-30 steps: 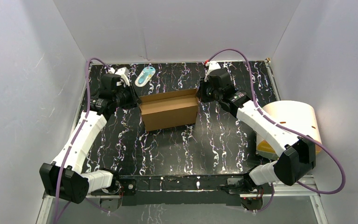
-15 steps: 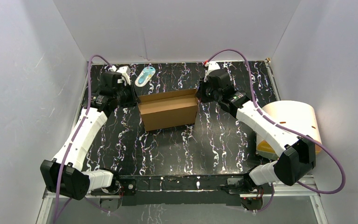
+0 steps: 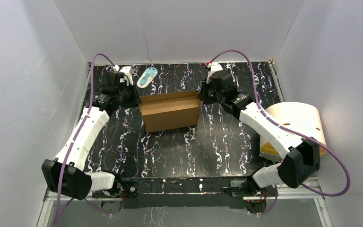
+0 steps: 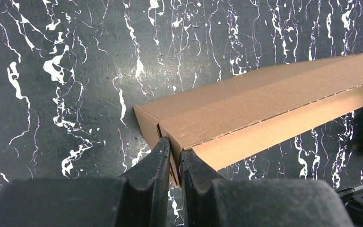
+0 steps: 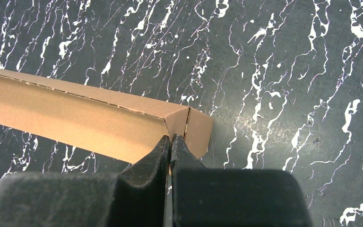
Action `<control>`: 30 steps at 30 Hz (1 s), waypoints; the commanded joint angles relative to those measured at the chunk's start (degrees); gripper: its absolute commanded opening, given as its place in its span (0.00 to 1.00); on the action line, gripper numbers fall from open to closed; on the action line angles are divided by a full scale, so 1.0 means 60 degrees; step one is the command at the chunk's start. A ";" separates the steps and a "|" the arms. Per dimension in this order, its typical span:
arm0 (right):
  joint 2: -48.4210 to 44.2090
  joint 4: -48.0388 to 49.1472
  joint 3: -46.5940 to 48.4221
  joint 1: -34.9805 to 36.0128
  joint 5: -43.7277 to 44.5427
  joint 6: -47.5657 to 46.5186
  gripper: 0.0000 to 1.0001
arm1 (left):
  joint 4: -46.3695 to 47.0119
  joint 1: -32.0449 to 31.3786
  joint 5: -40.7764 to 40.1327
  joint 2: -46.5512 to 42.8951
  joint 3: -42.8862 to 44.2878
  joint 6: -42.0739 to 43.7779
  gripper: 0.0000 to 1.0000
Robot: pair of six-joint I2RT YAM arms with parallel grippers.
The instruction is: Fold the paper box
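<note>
**Both ends of box (image 3: 171, 112) now being gripped**

The box is standing at the table's (image 3: 170, 151) far middle, walls up and top open. The left gripper (image 4: 172, 153) is tightening narrowly onto its left end wall. The right gripper (image 5: 170, 142) is pinching the right end, likely steadying the box for the next fold.

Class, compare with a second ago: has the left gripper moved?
Yes: the left gripper shifted slightly left, away from the white-and-blue oval item.

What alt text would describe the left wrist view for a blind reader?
Two black fingers of the left hand pinch one end wall of a brown paper box. The box stretches away to the right over a black table veined with white.
</note>
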 commanded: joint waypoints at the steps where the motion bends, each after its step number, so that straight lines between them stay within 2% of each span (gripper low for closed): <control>1: 0.0064 -0.0264 -0.0207 0.0155 -0.0424 0.0020 0.10 | -0.0304 -0.0068 0.0069 0.0002 0.0336 0.0107 0.07; 12: 0.0021 -0.0257 -0.0236 0.0154 -0.0452 0.0026 0.10 | -0.0514 -0.0194 -0.0359 0.0071 0.0396 0.0114 0.06; 20: 0.0002 -0.0147 -0.0279 0.0164 -0.0517 0.0098 0.10 | -0.0078 -0.0550 -0.0313 -0.0069 -0.0187 -0.0323 0.05; 30: -0.0060 -0.0029 -0.0368 0.0168 -0.0540 0.0099 0.10 | -0.0128 -0.0794 -0.1514 -0.0338 -0.0489 0.0141 0.04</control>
